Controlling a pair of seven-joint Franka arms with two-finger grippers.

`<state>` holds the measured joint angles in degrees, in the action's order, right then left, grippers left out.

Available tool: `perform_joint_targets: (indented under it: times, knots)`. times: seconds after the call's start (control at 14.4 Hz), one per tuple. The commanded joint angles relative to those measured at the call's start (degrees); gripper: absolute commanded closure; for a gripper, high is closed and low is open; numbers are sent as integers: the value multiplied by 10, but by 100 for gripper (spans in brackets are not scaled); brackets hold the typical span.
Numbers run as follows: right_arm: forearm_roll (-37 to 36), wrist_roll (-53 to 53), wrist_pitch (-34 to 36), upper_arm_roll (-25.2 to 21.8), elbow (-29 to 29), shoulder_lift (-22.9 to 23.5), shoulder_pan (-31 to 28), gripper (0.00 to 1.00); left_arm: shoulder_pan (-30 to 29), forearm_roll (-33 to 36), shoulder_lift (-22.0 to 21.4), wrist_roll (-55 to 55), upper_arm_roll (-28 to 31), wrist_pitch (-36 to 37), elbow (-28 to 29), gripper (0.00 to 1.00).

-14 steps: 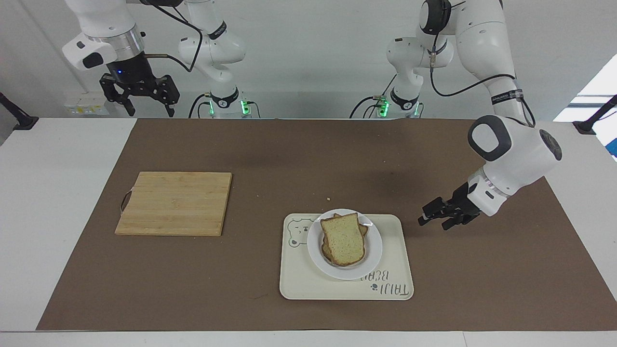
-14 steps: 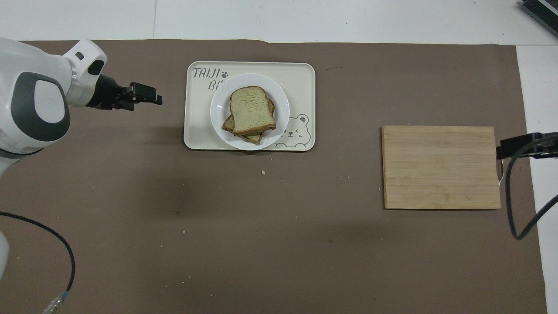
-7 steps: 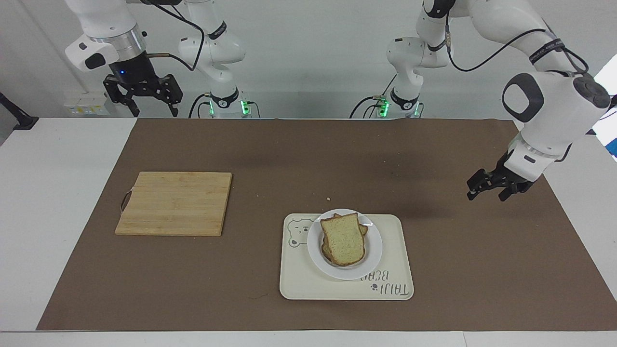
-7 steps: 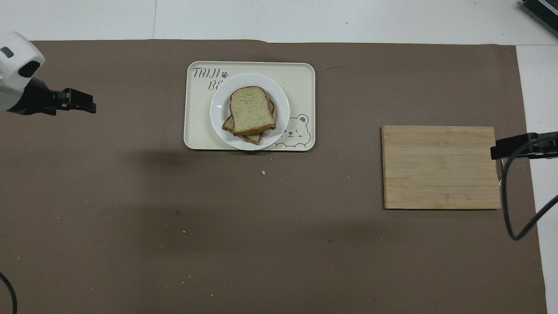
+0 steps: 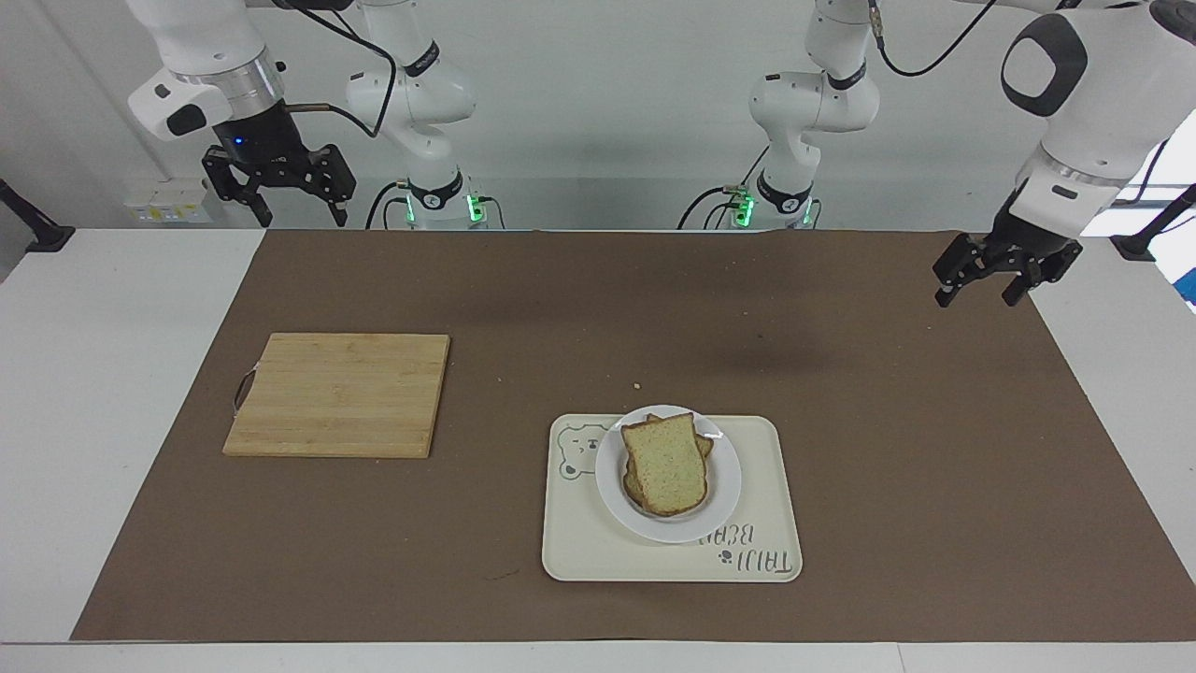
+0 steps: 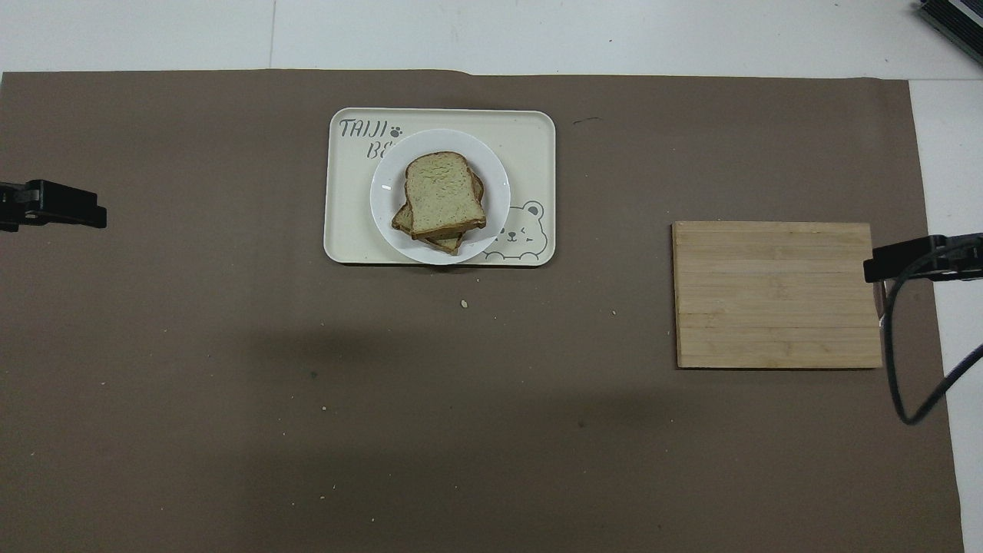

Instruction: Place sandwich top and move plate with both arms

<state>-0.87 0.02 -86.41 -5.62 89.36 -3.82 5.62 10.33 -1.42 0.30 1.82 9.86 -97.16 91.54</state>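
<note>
The sandwich top [image 5: 665,463] [image 6: 443,193], a pale speckled slice with a brown crust, lies on other bread slices on the small white plate [image 5: 724,495] [image 6: 497,184]. The plate sits on a cream bear tray [image 5: 579,556] [image 6: 537,130]. My left gripper [image 5: 992,283] [image 6: 92,215] hangs open and empty, raised over the mat's edge at the left arm's end of the table, well apart from the plate. My right gripper [image 5: 288,207] [image 6: 872,269] waits open and empty, held high at the right arm's end, about midway across the table's depth.
A bamboo cutting board [image 5: 338,394] [image 6: 776,296] lies on the brown mat [image 5: 579,308] toward the right arm's end. A few crumbs [image 5: 636,385] lie on the mat near the tray, on its side toward the robots.
My left gripper has drawn away from beside the tray, rising and swinging toward the left arm's end of the table. The right gripper has barely shifted. Bread and plate have stayed put.
</note>
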Motion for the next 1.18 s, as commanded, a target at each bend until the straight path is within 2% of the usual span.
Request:
perform_joint_targets:
  times: [0.0, 0.14, 1.11]
  knots:
    - [-11, -21, 10, 4, 9, -9, -3, 0, 19, 31, -44, -10, 1, 38, 14, 0]
    - [-11, -20, 11, 5, 8, -9, -3, 0, 19, 34, -52, -3, -1, 37, 29, 0]
    - [-10, -20, 10, 5, 13, -13, -4, 0, 21, 26, -52, 7, -1, 89, 20, 0]
